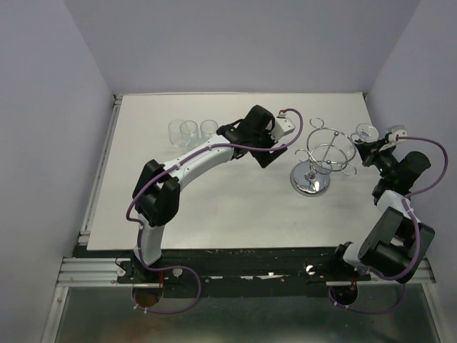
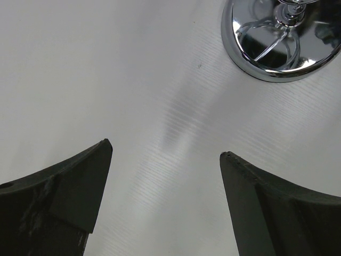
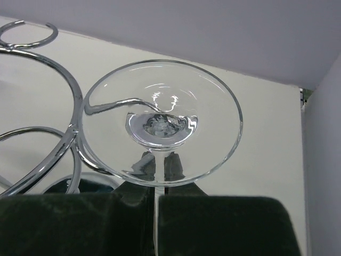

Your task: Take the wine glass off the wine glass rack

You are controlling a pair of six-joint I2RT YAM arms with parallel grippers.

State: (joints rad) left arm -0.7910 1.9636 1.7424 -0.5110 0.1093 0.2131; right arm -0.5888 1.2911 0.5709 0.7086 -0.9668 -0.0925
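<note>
Right wrist view first: the right claw (image 3: 157, 198) has its dark fingers (image 3: 224, 224) pressed together on the thin stem of the clear stemmed wine glass (image 3: 160, 122). The glass hangs upside down, round foot on top, and that foot sits against a curled loop arm of the shiny chrome wire wine glass rack (image 3: 40, 136). So it's pinched but not off the rack yet.

From the top external view the rack stands on the right half of the white worktop (image 1: 235, 214), with the glass on the side of it nearest the right arm.

The left claw (image 2: 165, 154) is spread wide and holds nothing. It hangs over bare worktop, just beside the rack's round mirrored base, which pokes into the top right corner of the left wrist view.

Also three clear glasses in a row (image 1: 189, 131) sit toward the back left, well apart from the rack.
</note>
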